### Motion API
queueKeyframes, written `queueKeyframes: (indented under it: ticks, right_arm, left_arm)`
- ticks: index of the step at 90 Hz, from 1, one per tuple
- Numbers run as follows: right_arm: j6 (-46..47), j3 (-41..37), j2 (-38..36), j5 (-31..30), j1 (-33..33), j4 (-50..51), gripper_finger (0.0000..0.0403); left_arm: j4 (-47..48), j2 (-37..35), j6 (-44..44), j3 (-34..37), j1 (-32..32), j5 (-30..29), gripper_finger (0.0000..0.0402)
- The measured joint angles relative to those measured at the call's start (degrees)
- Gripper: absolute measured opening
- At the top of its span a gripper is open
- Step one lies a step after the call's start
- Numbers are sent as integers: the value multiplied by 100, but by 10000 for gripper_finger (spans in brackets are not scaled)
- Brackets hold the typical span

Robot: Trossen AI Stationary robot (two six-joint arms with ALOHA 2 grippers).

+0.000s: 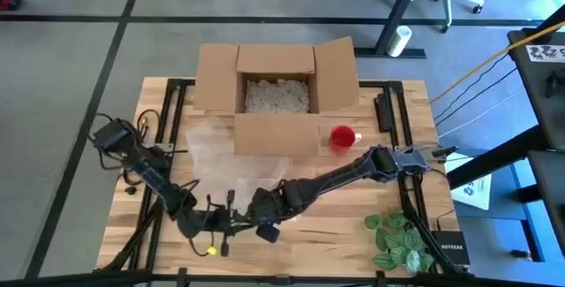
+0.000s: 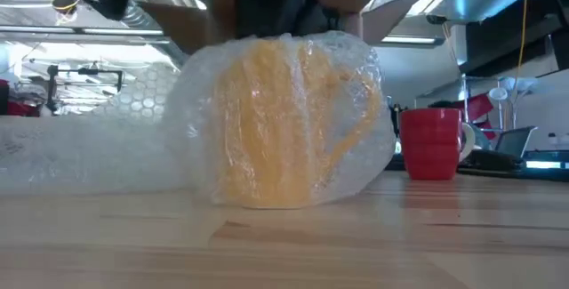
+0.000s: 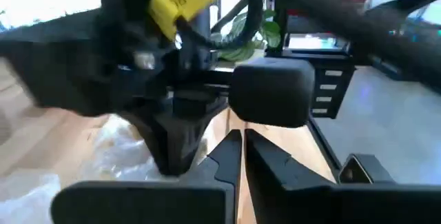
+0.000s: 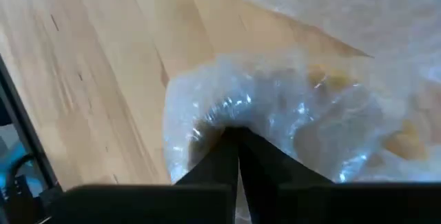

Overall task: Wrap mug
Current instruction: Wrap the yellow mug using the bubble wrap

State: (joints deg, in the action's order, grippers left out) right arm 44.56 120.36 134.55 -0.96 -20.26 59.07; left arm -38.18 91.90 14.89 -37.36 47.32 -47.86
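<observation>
A yellow mug (image 2: 283, 129) stands on the table near its front edge, covered in clear bubble wrap (image 2: 222, 102). In the high view both grippers hide the mug, and the rest of the wrap sheet (image 1: 225, 159) lies spread toward the box. My right gripper (image 4: 236, 136) is over the mug, shut on the wrap. My left gripper (image 3: 241, 151) is shut with nothing between its fingers, level beside the right one (image 1: 263, 225) on its left. A red mug (image 1: 342, 135) stands bare in front of the box. My right gripper pinches a bunched fold of bubble wrap (image 4: 227, 114) between its two fingertips, right over the yellow mug. The fingers come slanting down from the table's right. The wrapped mug stands with its base on the table (image 2: 284, 202).
An open cardboard box (image 1: 275, 84) with packing fill stands at the far centre, the red mug (image 2: 433, 142) just in front of its right corner. A leafy plant (image 1: 399, 238) sits at the near right corner. Bare wood lies near left and between mug and plant.
</observation>
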Motion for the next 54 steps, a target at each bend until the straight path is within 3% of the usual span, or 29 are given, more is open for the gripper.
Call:
queueKeyframes:
  ticks: [27, 54]
  right_arm:
    - [-11, -909, -17, 966, 170, -1023, 0]
    - [-126, -742, -64, 956, 159, -913, 0]
  left_arm:
    - [1700, -76, 1739, 2, 349, -273, 0]
    - [1827, -75, 1823, 2, 355, -275, 0]
